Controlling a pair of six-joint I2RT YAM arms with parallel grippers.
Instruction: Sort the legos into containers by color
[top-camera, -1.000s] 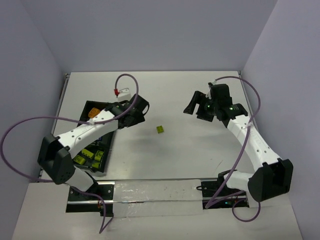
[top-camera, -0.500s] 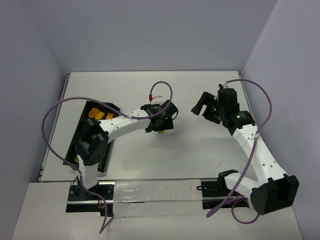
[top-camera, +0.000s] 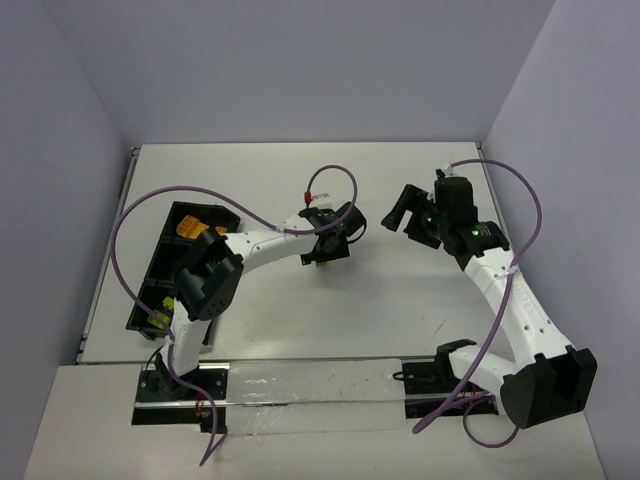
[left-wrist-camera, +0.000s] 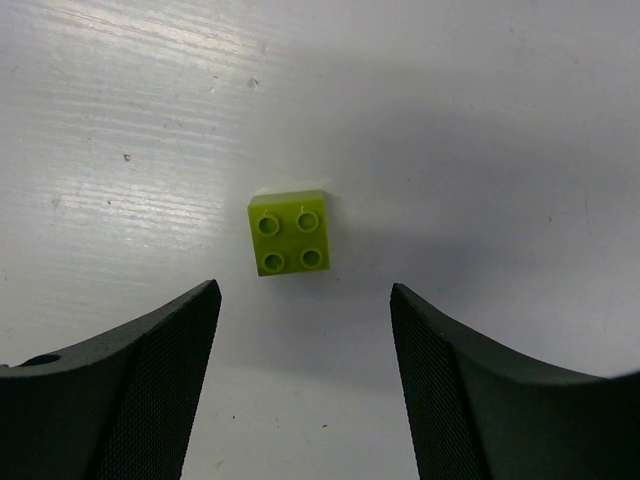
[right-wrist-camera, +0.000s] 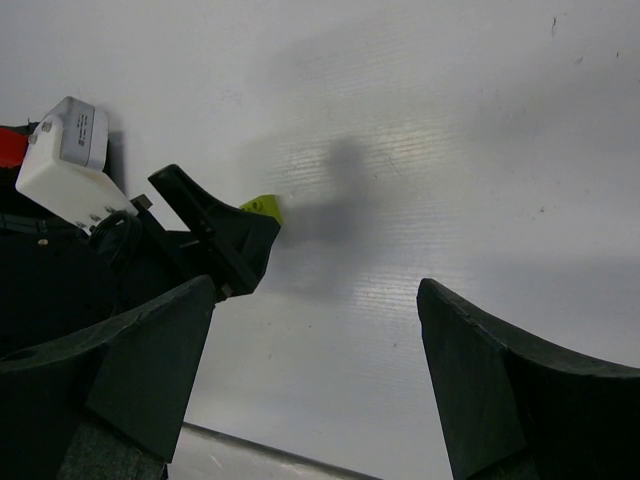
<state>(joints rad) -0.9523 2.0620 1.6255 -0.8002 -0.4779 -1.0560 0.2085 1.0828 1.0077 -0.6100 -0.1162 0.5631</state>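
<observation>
Left wrist shows a glossy lime-green, four-studded square lego (left-wrist-camera: 290, 232) just ahead of the left hand's (left-wrist-camera: 303, 297) wide-spread, mesh-textured black fingers (left-wrist-camera: 150, 390).

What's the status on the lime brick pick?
Left pincer open above lime brick, not touching it. Right pincer open, empty, off to the side. Brick studs-up on table, nothing close around it.

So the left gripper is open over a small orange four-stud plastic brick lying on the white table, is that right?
Not quite. The small four-stud plastic brick is lime-green, not orange; the left wrist view shows it plainly. The rest holds: the left gripper is open over it, and it lies on the white table.
</observation>
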